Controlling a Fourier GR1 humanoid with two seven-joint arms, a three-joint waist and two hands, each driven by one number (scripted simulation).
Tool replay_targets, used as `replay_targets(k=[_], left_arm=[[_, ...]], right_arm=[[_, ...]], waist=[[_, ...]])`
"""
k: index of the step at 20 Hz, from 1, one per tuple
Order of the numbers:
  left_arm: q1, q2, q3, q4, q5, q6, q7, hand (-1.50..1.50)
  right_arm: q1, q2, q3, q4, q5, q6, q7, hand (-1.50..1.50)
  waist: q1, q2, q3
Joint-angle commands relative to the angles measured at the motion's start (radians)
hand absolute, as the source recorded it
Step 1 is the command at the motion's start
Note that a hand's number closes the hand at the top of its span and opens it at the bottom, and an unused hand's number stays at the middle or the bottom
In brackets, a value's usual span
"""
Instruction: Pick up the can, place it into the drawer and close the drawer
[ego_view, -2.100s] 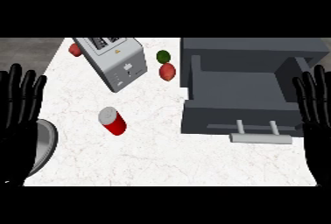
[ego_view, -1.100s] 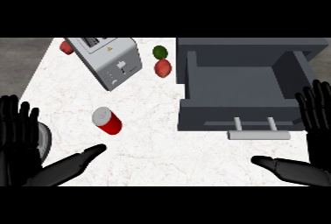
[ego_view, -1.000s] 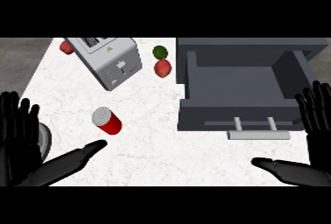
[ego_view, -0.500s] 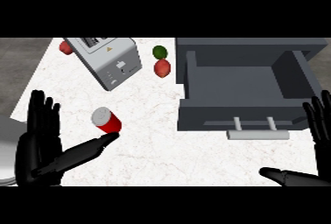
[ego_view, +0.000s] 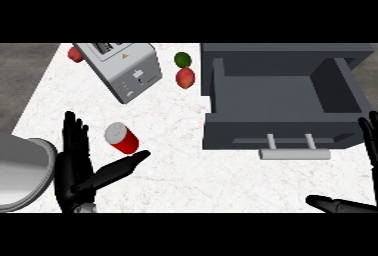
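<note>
Can: the can (ego_view: 122, 137) stands on the counter (ego_view: 184, 170), untouched, well apart from the drawer (ego_view: 284, 97).
My left hand (ego_view: 77, 167): fingers spread open beside the can, holding nothing.
My right hand (ego_view: 369, 137): open at the right edge.
Left: pick, place, close.

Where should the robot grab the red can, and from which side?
Round its red side wall, I think. The can stands roughly upright with its silver lid up, so its rounded wall is free all around. The open left hand is already just left of it, fingers alongside and thumb below it, so coming from the left looks easiest.
</note>
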Motion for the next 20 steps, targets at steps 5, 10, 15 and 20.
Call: replay_targets(k=[5, 10, 15, 20], left_arm=[[-0.046, 0.000, 0.071, 0.239, 0.111, 0.026, -0.187, -1.50], [-0.012, 0.000, 0.062, 0.356, 0.250, 0.035, -0.369, -1.50], [-0.107, 0.000, 0.058, 0.507, 0.302, 0.106, -0.421, -1.50], [-0.102, 0.012, 0.197, 0.663, 0.372, -0.066, -0.585, -1.50]], right_arm=[[-0.042, -0.043, -0.078, -0.027, -0.056, 0.018, 0.062, -1.50], [0.071, -0.001, -0.076, -0.042, -0.066, 0.063, -0.010, -1.50], [-0.014, -0.042, -0.113, -0.076, -0.081, 0.046, 0.088, -1.50], [0.050, -0.032, -0.128, -0.078, -0.094, 0.095, 0.047, -1.50]], waist=[[0.000, 0.000, 0.000], [-0.001, 0.000, 0.000], [-0.002, 0.001, 0.000], [-0.003, 0.001, 0.000]])
